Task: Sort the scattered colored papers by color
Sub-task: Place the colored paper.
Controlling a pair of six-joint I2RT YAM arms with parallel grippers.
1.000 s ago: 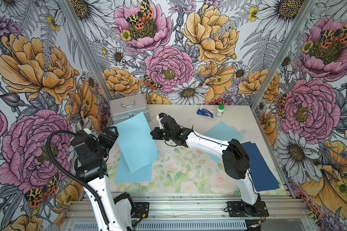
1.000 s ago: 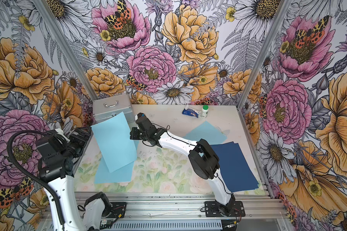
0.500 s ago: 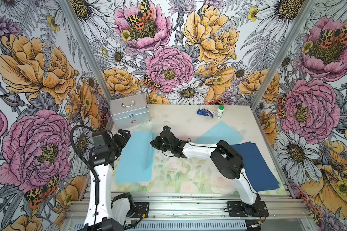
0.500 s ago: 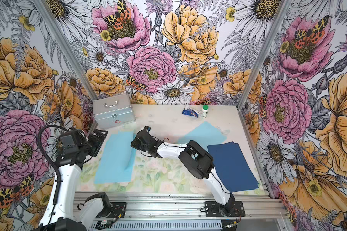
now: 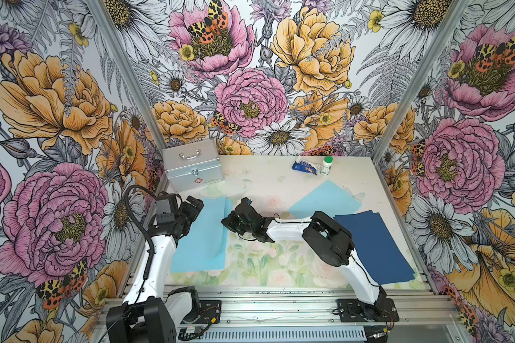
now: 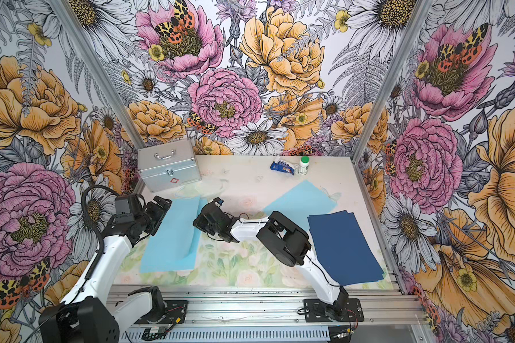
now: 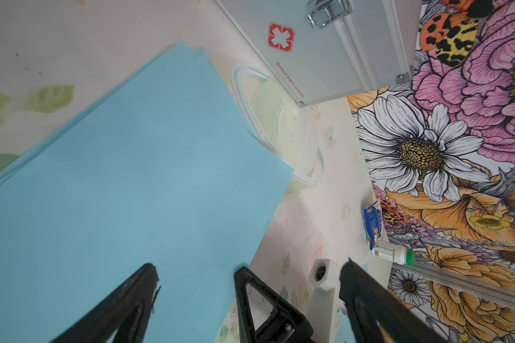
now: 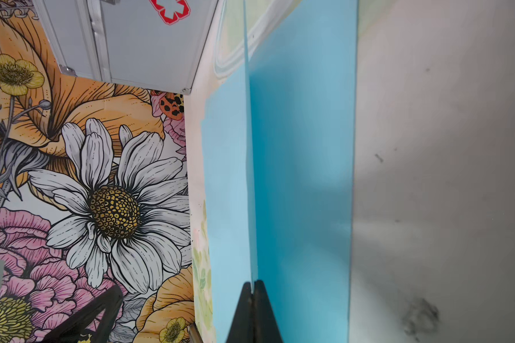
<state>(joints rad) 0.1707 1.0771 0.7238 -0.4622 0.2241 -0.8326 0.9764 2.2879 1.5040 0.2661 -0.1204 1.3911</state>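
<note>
Two light sky blue papers (image 5: 199,237) (image 6: 170,237) lie stacked at the table's left. My right gripper (image 5: 225,221) (image 8: 252,285) is shut on the right edge of the top sheet (image 8: 301,178), which curls up slightly there. My left gripper (image 5: 197,205) (image 7: 249,267) hovers open over the stack's far left corner, holding nothing. Another light blue sheet (image 5: 324,199) lies at the back right, partly under the right arm. Dark navy papers (image 5: 375,243) (image 6: 342,246) are piled at the right side.
A silver case (image 5: 192,166) (image 7: 324,50) stands at the back left, just beyond the light blue stack. A blue-and-white packet (image 5: 304,167) and a small green-capped bottle (image 5: 326,164) lie at the back wall. Flowered walls close in on three sides.
The right gripper has lowered the raised light blue sheet down onto the sheet at the left. The left arm has swung in and down toward the stack, still open.
</note>
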